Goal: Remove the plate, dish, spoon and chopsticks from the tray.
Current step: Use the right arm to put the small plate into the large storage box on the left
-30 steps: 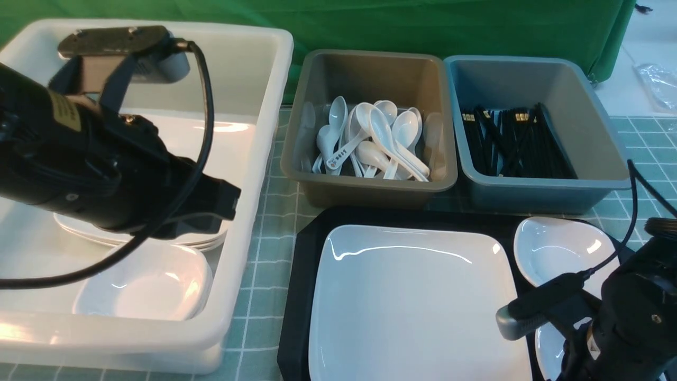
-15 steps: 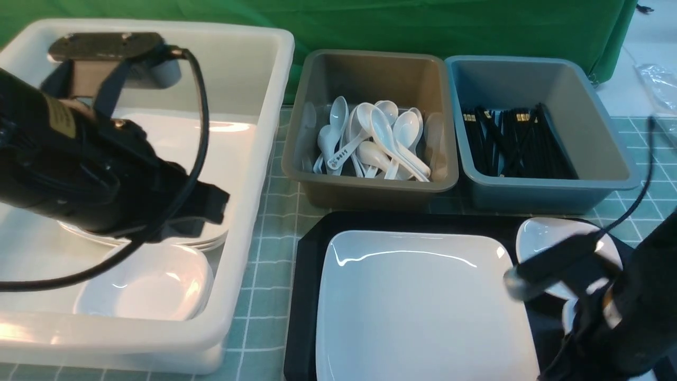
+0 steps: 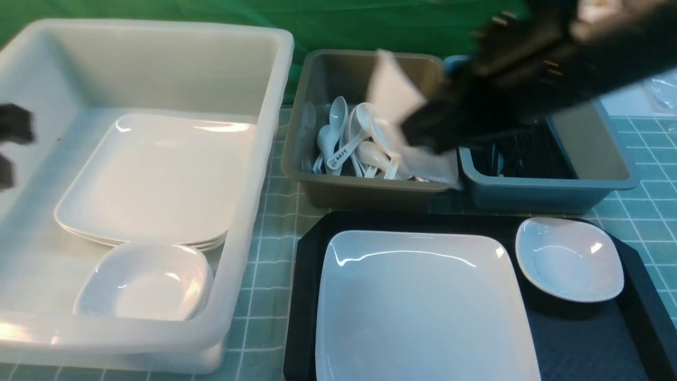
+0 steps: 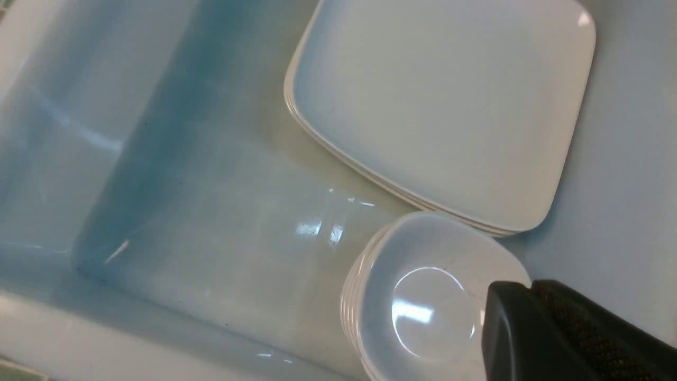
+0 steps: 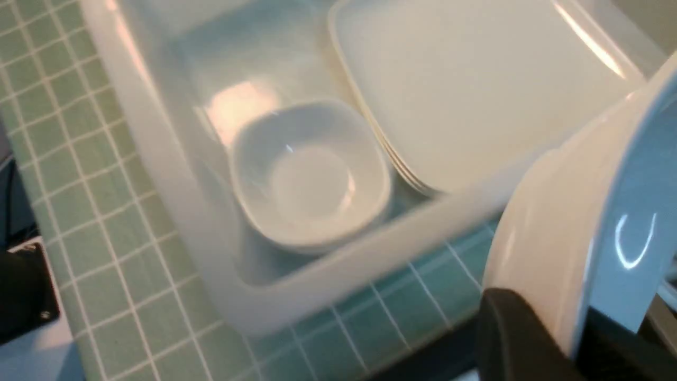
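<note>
A small white dish (image 5: 576, 227) is grasped at its rim by the right tool (image 5: 560, 338), blurred above the grey tub (image 3: 365, 193) of spoons (image 3: 338, 143) and partly hiding the blue tub (image 3: 550, 196). The left tool (image 4: 531, 317) is clenched empty over the stacked dishes (image 4: 423, 296) in the white tub (image 3: 275, 106). The plate (image 3: 418, 312) and a second dish (image 3: 568, 259) lie on the tray (image 3: 582, 338)

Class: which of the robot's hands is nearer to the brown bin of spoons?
Right. Its right hand, gripping a small white dish, hangs over the brown spoon bin; the left hand is far off, over the white tub.
</note>
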`<move>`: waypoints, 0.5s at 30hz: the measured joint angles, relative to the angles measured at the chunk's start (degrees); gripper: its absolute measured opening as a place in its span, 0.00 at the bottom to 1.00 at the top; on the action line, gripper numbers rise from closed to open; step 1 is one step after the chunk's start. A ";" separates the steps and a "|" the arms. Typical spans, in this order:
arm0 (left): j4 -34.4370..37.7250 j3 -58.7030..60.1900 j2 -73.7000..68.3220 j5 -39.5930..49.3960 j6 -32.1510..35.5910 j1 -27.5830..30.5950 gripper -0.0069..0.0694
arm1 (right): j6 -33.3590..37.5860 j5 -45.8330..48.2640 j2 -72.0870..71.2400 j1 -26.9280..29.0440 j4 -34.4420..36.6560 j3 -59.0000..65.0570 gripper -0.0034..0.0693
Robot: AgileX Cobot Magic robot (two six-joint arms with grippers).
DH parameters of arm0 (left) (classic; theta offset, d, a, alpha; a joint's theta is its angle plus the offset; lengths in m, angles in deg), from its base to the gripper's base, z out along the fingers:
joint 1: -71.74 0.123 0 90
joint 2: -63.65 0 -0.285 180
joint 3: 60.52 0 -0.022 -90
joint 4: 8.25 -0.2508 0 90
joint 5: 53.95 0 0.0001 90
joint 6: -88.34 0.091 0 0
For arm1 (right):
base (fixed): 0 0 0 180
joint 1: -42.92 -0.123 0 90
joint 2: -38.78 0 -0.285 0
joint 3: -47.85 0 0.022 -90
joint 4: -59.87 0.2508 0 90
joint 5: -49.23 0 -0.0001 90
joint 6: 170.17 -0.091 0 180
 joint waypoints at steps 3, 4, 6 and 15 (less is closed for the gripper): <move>6.77 0.00 0.44 0.11 4.00 6.59 0.10 | 0.55 -1.19 10.13 -5.84 0.43 -10.03 0.14; 8.40 0.00 0.44 0.16 4.90 7.78 0.10 | 0.78 -2.21 13.94 -7.31 0.43 -12.82 0.14; 10.12 0.00 0.44 0.16 6.21 8.39 0.10 | 1.52 -3.59 19.14 -9.30 0.43 -17.04 0.14; 11.20 0.00 0.44 0.62 7.96 8.41 0.10 | 1.57 -4.69 31.61 -11.36 -0.75 -21.13 0.20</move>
